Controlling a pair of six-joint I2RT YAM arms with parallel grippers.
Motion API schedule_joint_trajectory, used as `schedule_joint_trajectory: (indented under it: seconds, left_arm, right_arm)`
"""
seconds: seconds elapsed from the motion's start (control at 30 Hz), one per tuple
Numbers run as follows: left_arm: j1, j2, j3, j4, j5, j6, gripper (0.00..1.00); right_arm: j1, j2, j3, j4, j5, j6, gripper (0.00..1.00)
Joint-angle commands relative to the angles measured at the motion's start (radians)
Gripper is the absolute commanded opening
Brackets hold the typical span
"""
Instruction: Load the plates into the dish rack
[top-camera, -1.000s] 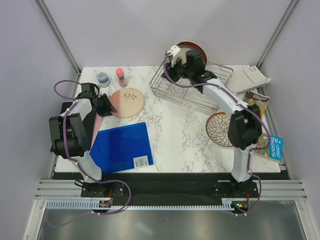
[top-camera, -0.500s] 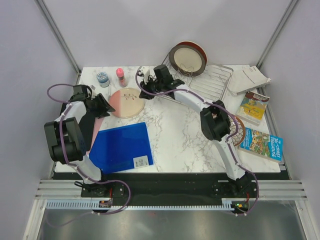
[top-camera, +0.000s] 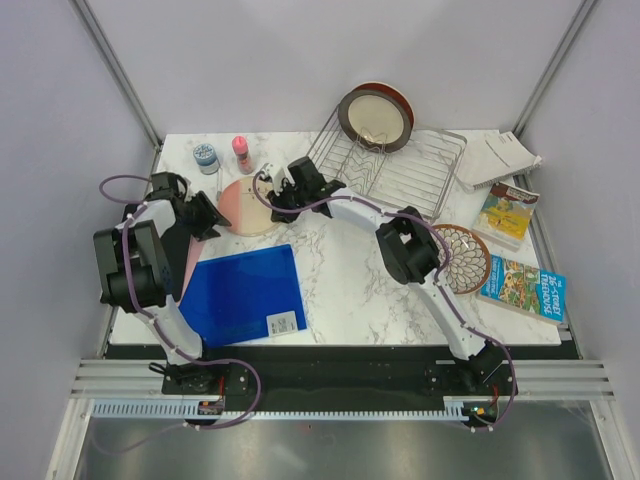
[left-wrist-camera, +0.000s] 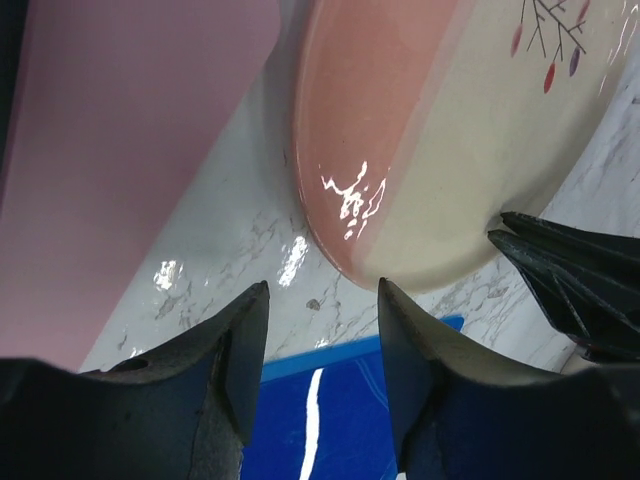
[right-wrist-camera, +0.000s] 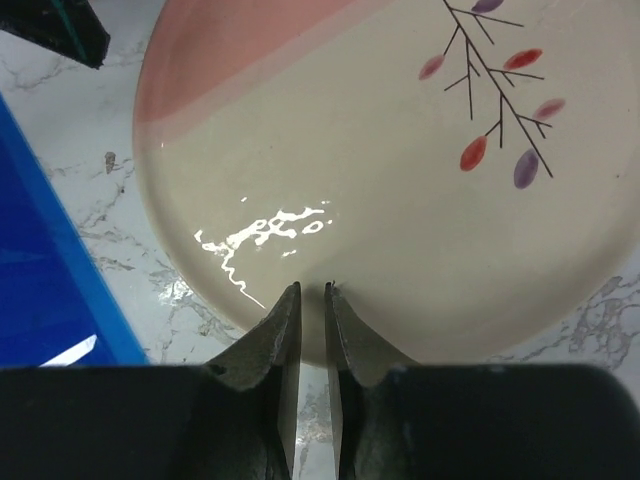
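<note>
The cream-pink plate with the twig mark (top-camera: 248, 207) lies flat on the marble table, left of the dish rack (top-camera: 400, 175). My right gripper (top-camera: 283, 193) is shut, with only a slit between the jaws. Its tips rest over that plate's right edge (right-wrist-camera: 400, 150), with nothing between them (right-wrist-camera: 312, 288). My left gripper (top-camera: 205, 215) is open at the plate's left edge (left-wrist-camera: 430, 150), jaws apart and empty (left-wrist-camera: 323, 290). The cream plate with the dark brown rim (top-camera: 373, 115) stands upright in the rack, in front of the red-orange plate (top-camera: 402, 96). The white petal-pattern plate (top-camera: 462, 258) lies flat at the right.
A blue folder (top-camera: 245, 295) lies in front of the twig plate, and a pink sheet (top-camera: 190, 262) lies under the left arm. A small jar (top-camera: 205, 156) and a pink bottle (top-camera: 242, 152) stand at the back left. Books (top-camera: 522, 285) and papers (top-camera: 497, 158) lie at the right.
My right arm has swung from the dish rack leftwards and down to the twig plate's right edge. The brown-rimmed plate now stands free in the rack. My left gripper has barely shifted.
</note>
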Motion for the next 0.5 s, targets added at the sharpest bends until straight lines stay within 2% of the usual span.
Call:
schedule_joint_trajectory:
  seconds: [0.0,0.37,0.47]
  left_arm:
    - [-0.01,0.022,0.076,0.042,-0.027,-0.042,0.56]
    - [-0.084,0.03,0.07,0.002,-0.139,-0.014,0.58]
    - [-0.101,0.038,0.05,0.0,-0.129,-0.011,0.58]
  right_arm:
    - [-0.003,-0.052,-0.042,-0.025,0.033,-0.018,0.22]
    - [-0.001,-0.225,-0.363,-0.116,0.08,-0.11,0.21]
    - [0.0,-0.253,-0.412,-0.124,0.084,-0.115,0.22]
